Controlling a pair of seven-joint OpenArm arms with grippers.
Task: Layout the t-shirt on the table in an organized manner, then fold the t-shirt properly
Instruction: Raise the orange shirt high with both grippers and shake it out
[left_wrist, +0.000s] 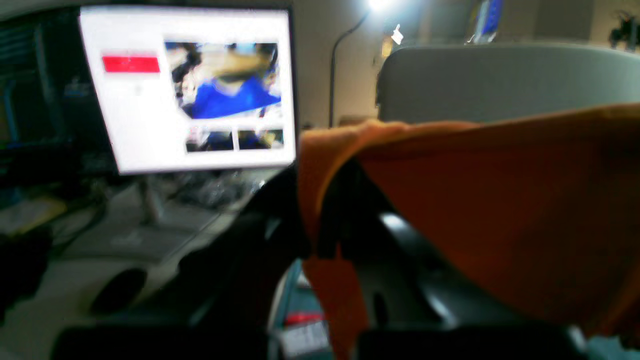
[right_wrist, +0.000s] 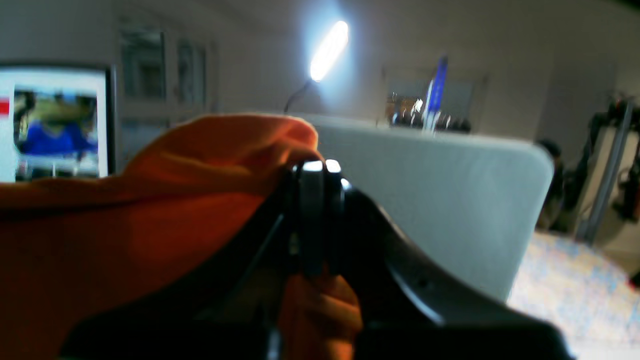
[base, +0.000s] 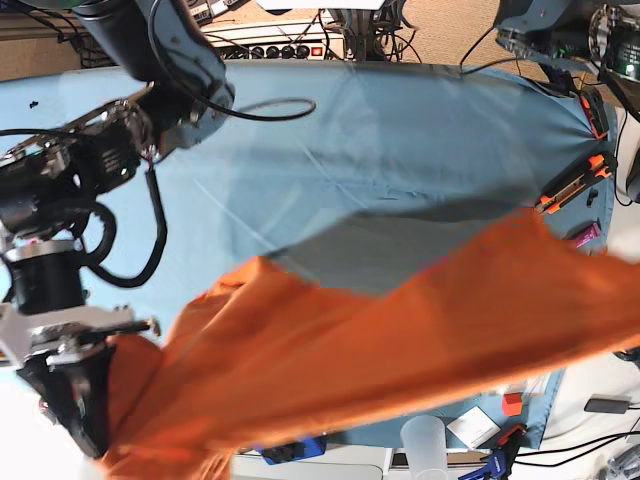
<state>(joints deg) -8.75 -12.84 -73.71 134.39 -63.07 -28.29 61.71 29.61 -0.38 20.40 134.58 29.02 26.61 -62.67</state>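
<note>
Orange t-shirt stretched above the blue table — left gripper pinching one edge; right gripper pinching the other — cloth hanging between them

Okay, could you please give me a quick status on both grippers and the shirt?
Left gripper and right gripper shut on t-shirt. Shirt raised, stretched between them above table. Chair back or panel behind unclear; nothing visibly blocking.
</note>
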